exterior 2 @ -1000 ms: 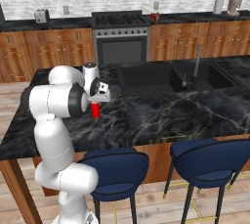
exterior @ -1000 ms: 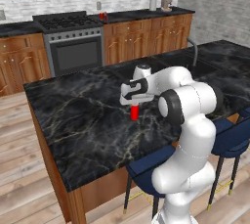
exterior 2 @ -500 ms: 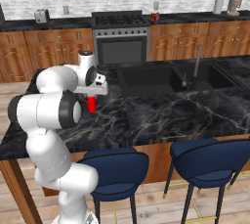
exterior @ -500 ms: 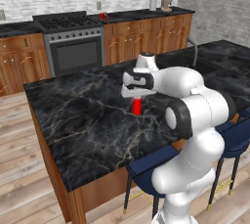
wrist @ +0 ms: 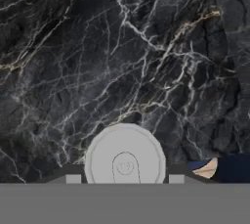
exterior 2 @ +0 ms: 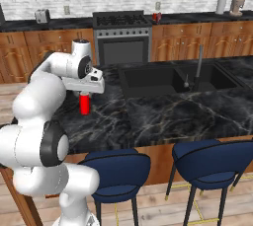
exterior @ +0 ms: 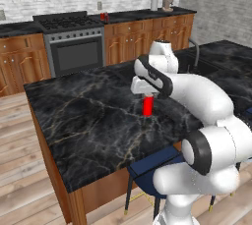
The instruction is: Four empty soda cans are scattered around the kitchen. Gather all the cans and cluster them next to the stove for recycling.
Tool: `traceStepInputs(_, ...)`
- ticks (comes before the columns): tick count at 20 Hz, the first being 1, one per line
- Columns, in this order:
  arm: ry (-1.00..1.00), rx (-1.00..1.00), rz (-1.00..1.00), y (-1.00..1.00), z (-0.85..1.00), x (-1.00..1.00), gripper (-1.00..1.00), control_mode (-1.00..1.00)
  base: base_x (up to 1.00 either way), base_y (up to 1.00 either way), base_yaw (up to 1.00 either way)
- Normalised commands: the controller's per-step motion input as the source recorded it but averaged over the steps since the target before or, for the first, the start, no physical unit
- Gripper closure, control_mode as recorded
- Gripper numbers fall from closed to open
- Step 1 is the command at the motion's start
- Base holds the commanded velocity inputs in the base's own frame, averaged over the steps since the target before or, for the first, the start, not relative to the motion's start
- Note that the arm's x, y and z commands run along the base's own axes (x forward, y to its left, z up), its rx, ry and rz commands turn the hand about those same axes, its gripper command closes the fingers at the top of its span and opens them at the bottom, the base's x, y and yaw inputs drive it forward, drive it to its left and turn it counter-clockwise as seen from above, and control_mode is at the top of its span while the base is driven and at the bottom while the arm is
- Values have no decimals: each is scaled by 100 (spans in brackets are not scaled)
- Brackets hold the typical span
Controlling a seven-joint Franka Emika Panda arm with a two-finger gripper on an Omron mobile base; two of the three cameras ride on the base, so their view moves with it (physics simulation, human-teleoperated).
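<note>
A plain red soda can [exterior: 147,105] is clamped upright in the gripper, its fingers a can's width apart; swung carelessly above the island counter [exterior: 88,121], it could slip.

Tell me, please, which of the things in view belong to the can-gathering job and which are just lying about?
Belongs to the job:
- red can held upright in the gripper, above the island counter
- second red can on the back counter, right of the stove
- stove

Just lying about:
- sink and tap
- blue stools
- toaster
- paper towel roll
</note>
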Motion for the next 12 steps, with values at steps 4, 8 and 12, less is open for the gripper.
traceStepInputs(4, -1, -2, 0, -12, 36, -100, 100, -100, 0, 0, 0)
traceStepInputs(8, 0, -1, 0, 0, 32, -100, 100, -100, 0, 0, 0)
traceStepInputs(12, 0, 0, 0, 0, 31, -95, 100, -100, 0, 0, 0)
